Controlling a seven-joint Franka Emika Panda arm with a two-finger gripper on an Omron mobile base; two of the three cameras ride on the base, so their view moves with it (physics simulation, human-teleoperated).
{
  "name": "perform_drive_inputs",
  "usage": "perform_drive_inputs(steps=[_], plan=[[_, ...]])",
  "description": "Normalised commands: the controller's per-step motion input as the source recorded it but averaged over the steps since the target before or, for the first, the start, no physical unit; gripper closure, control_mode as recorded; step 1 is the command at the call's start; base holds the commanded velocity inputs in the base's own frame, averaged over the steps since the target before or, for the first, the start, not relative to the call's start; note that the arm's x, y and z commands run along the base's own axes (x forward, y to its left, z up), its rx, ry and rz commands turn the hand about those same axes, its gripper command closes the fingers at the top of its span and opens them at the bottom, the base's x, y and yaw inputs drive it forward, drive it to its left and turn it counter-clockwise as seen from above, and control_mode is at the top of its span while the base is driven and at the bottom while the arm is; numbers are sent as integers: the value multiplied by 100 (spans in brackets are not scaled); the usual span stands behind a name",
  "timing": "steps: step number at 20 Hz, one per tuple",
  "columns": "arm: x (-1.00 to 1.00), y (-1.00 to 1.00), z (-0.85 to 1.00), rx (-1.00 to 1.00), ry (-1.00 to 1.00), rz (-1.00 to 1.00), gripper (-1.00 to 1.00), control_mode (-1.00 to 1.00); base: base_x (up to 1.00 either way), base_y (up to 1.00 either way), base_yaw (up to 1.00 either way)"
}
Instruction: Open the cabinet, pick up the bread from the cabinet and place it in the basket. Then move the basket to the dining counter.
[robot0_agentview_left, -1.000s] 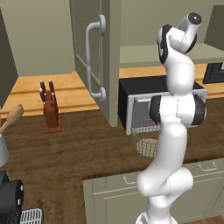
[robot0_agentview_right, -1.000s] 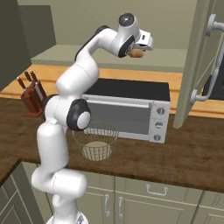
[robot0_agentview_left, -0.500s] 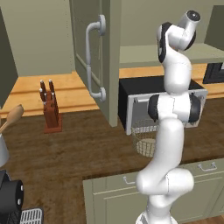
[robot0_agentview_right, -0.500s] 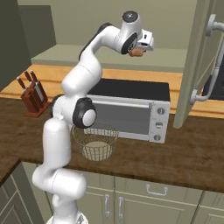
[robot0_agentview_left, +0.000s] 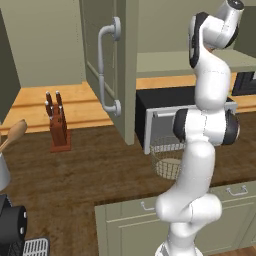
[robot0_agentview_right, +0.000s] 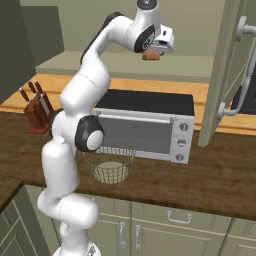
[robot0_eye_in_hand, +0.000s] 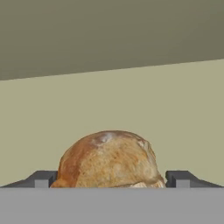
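Observation:
The bread (robot0_eye_in_hand: 107, 159), a golden-brown roll, is lifted off the pale green shelf inside the cabinet. It sits between my gripper's (robot0_eye_in_hand: 111, 180) two dark fingertips (robot0_eye_in_hand: 43, 178), which press on its sides, so the gripper is closed on it. From the right base view my gripper (robot0_agentview_right: 152, 50) reaches high into the cabinet with the bread (robot0_agentview_right: 149, 55). The cabinet door (robot0_agentview_left: 107, 65) is swung open, also seen as the cabinet door (robot0_agentview_right: 227, 75) on the right. The wire basket (robot0_agentview_right: 110, 161) stands on the counter before the microwave, and the arm partly hides the basket (robot0_agentview_left: 166, 159). The dining counter is out of view.
A black microwave (robot0_agentview_right: 150, 125) sits on the dark wood counter (robot0_agentview_right: 210, 185) under the cabinet. A knife block (robot0_agentview_left: 59, 125) stands to the left on the counter. Low green cabinets (robot0_agentview_right: 170, 230) run below. A wooden spoon (robot0_agentview_left: 12, 135) pokes in at the far left.
The upper arm and wrist have swung a little while the hand has risen with the bread in the cabinet. The basket and door have not moved.

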Motion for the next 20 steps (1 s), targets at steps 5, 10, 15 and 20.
perform_drive_inputs(steps=[5, 10, 15, 20], plan=[[-100, 52, -36, -8, -21, 1, 100, -100, 0, 0, 0], [-100, 49, -32, -6, -21, 1, 100, -100, 0, 0, 0], [-100, 33, 0, -1, -5, 0, 100, -100, 0, 0, 0], [-100, 25, -2, 0, 11, 0, 100, -100, 0, 0, 0]])
